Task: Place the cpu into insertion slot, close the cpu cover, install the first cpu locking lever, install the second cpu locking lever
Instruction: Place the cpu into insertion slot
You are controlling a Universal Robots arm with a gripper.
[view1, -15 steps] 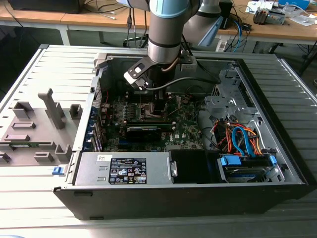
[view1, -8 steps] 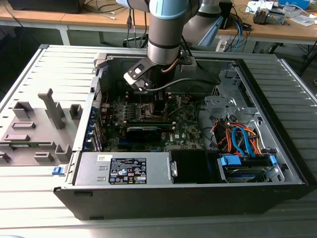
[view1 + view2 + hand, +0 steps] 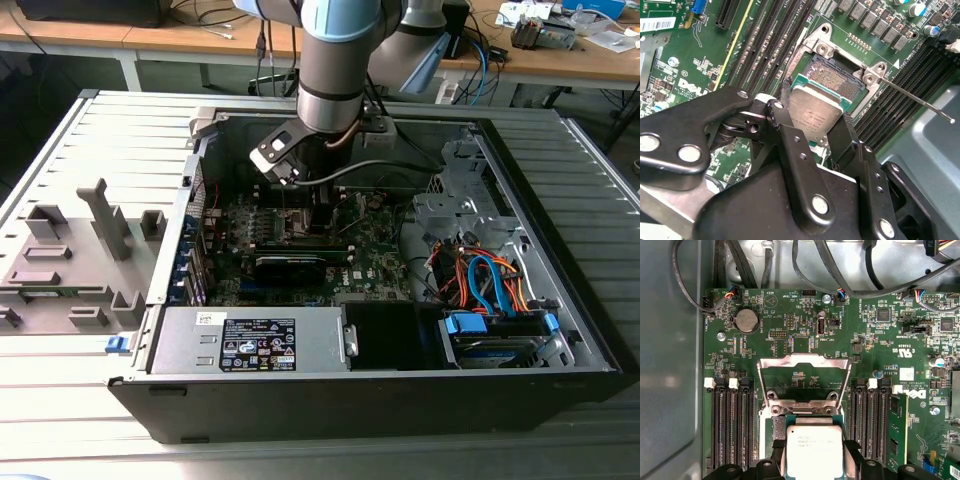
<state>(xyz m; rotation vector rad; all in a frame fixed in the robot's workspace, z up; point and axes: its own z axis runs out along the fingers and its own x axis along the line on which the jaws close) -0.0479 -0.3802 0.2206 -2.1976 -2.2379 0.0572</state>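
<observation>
— Where is the chip right now?
— Pinched in the claw [image 3: 815,120]. Two black fingers [image 3: 785,97] press on opposite edges of the chip [image 3: 816,111], and its dull silver top faces up.

— And what is it over?
— In the second wrist view it covers the near part of the socket [image 3: 834,80]. The far part lies bare, with its field of tiny contacts showing. I cannot tell whether the chip touches the socket.

— What about the cover?
— It is swung up and open. In the first wrist view the cover [image 3: 802,360] stands just beyond the socket, and the green board [image 3: 875,340] shows through its big window.

— Any lever in sight?
— One thin metal lever [image 3: 920,103] runs out from a corner of the socket and crosses above the long black memory slots [image 3: 912,70].

— And the wider scene?
— In the exterior view the arm [image 3: 330,60] reaches down into an open computer case [image 3: 350,400], which lies on a grey slatted worktop [image 3: 60,430].
</observation>
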